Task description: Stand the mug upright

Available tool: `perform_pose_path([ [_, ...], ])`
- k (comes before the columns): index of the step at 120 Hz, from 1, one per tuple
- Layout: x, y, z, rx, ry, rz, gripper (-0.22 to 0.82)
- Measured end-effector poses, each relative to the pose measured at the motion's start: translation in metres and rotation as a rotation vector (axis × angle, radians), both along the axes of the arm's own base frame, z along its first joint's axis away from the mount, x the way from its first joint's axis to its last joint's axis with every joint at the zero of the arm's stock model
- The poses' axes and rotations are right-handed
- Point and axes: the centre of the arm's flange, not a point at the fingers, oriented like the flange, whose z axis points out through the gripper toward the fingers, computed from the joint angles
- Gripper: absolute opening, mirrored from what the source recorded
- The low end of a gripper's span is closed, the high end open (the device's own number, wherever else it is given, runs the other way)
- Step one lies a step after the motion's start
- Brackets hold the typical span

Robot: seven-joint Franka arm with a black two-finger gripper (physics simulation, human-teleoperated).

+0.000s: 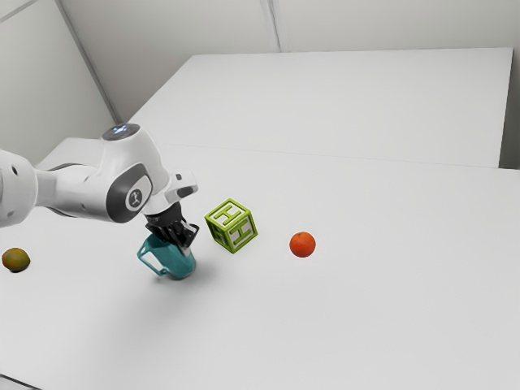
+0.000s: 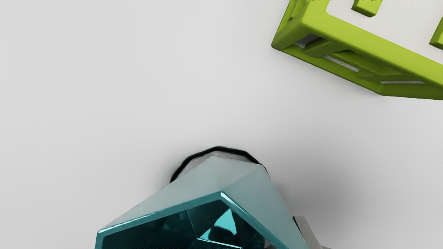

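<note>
Your mug (image 1: pixel 174 262) leans over the desk (image 1: pixel 341 325), mouth tipped up, not upright. Your gripper (image 1: pixel 186 245) looks clamped on its wall, a hold likely meant for levering it onto its base, beside the green block (image 1: pixel 231 226).

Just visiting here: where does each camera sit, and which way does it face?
Exterior view: beside the robot, looking down across the white table; the white robot arm and black gripper come in from its left.
Wrist view: on the robot's hand, looking past the gripper down at the table; part of a grey finger shows.
Both share the tilted teal faceted mug, the green-and-white cube block and the table.
</note>
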Motion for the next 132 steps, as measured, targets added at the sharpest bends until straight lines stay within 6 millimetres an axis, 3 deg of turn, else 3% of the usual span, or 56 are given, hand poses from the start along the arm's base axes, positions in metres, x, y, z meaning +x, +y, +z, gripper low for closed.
perform_pose_path([
  [74,0.001,-0.008,0.023,0.004,-0.049,-0.008,0.32],
  [132,-0.004,-0.02,0.062,0.02,-0.116,-0.028,0.49],
])
